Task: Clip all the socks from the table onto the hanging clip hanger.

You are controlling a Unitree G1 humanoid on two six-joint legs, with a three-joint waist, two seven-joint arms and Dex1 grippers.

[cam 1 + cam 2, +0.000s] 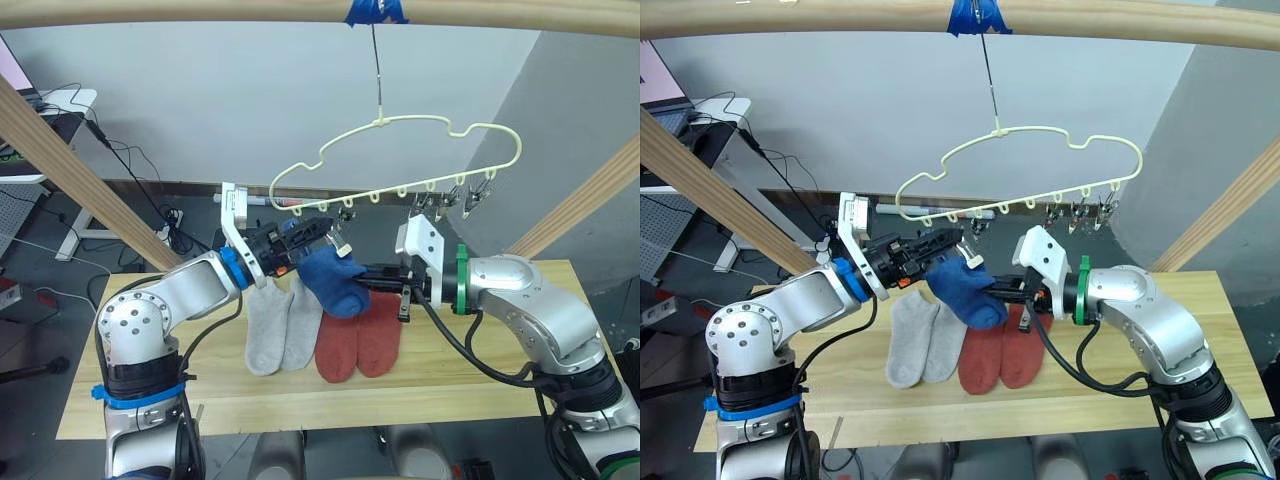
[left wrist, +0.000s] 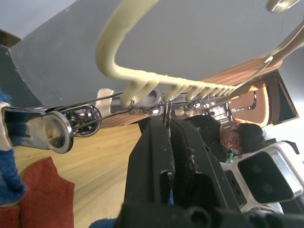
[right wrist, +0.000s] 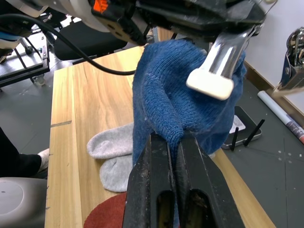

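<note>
In the left eye view the clip hanger (image 1: pixel 400 160) hangs at twelve o'clock over the table (image 1: pixel 500 360), where two grey socks (image 1: pixel 282 328) and two red socks (image 1: pixel 358 345) lie flat side by side. A blue sock (image 1: pixel 330 278) is held up between the arms: the left gripper (image 1: pixel 325 235) sits at its ten o'clock by the hanger's bar, the right gripper (image 1: pixel 375 280) at its three o'clock. The left wrist view shows the left fingers closed on a metal clip (image 2: pixel 164 107) hanging from the bar. The right wrist view shows the right fingers pinched shut on a fold of the blue sock, another clip (image 3: pixel 221 61) at one o'clock touching it. Feed the sock's edge fully into the opened clip before the right gripper lets go.
</note>
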